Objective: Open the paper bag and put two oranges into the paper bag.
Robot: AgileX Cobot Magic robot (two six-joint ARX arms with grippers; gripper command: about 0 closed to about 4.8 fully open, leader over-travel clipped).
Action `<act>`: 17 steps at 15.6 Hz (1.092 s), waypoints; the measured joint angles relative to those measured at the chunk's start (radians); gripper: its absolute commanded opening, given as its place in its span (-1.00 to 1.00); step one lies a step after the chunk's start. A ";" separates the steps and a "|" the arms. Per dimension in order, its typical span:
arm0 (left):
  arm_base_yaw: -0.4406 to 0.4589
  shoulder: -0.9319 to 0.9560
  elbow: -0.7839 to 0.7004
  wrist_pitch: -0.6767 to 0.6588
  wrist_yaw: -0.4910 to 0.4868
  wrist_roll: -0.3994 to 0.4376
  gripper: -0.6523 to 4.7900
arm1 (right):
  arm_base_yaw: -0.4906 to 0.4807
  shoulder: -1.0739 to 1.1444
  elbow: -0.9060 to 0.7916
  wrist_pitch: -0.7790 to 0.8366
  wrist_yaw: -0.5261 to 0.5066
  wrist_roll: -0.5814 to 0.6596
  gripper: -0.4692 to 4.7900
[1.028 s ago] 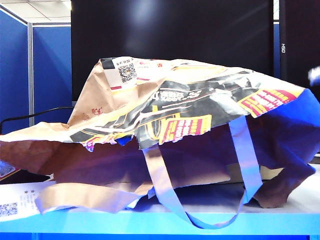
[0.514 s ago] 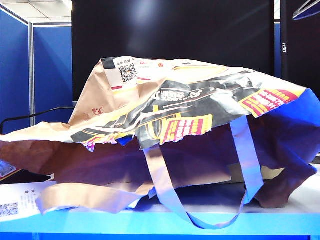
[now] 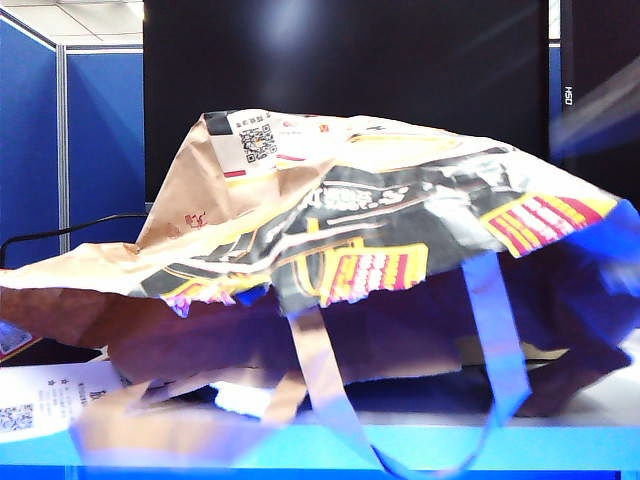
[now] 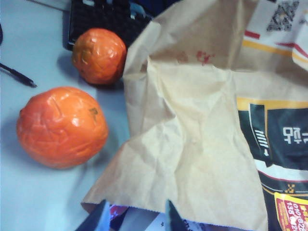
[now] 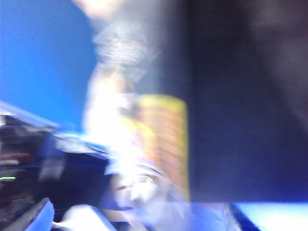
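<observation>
I see the paper bag (image 3: 380,240) lying crumpled on its side across most of the bench (image 3: 560,440), its printed face up and one strap handle (image 3: 500,340) hanging over the front edge. The picture is smeared by motion. A white receipt (image 3: 30,410) lies at the bench's front left corner.

In my left wrist view the left gripper (image 4: 137,219) sits at the bag's torn paper edge, with only the fingertips (image 4: 98,216) showing; the jaws look narrowly set around that edge, though I cannot tell if they actually pinch it. The two oranges (image 4: 62,126) (image 4: 98,55) rest on the bench just beside the bag, outside it, near a black keyboard (image 4: 96,17).

The right wrist view is badly blurred. The right gripper (image 5: 139,216) has its jaws wide, holding nothing I can make out.
</observation>
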 measured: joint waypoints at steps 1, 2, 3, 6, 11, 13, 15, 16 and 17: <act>0.001 0.000 0.001 0.000 -0.001 0.000 -0.18 | 0.015 0.010 -0.017 0.069 -0.004 0.013 1.00; 0.002 0.000 0.002 0.000 -0.002 0.000 -0.18 | 0.019 0.010 -0.019 0.080 -0.004 0.018 1.00; 0.002 0.000 0.002 0.000 -0.002 0.000 -0.18 | 0.021 0.008 -0.018 0.096 -0.004 0.035 1.00; 0.003 0.000 0.002 0.000 -0.003 0.000 -0.18 | 0.022 0.008 -0.018 0.090 -0.012 0.083 1.00; 0.003 0.000 0.002 0.000 -0.007 0.000 -0.18 | 0.022 0.009 -0.023 0.122 0.151 0.063 1.00; 0.004 0.000 0.002 0.000 -0.008 0.000 -0.18 | 0.022 0.008 -0.023 0.156 0.151 0.067 1.00; 0.004 0.000 0.002 0.000 -0.026 0.000 -0.18 | 0.022 0.009 -0.023 0.156 0.150 0.076 1.00; 0.004 0.000 0.002 0.001 -0.030 0.000 -0.18 | 0.022 0.009 -0.023 0.157 0.150 0.079 0.95; 0.004 0.000 0.002 0.001 -0.040 0.000 -0.18 | 0.022 0.009 -0.023 0.177 0.152 0.080 0.31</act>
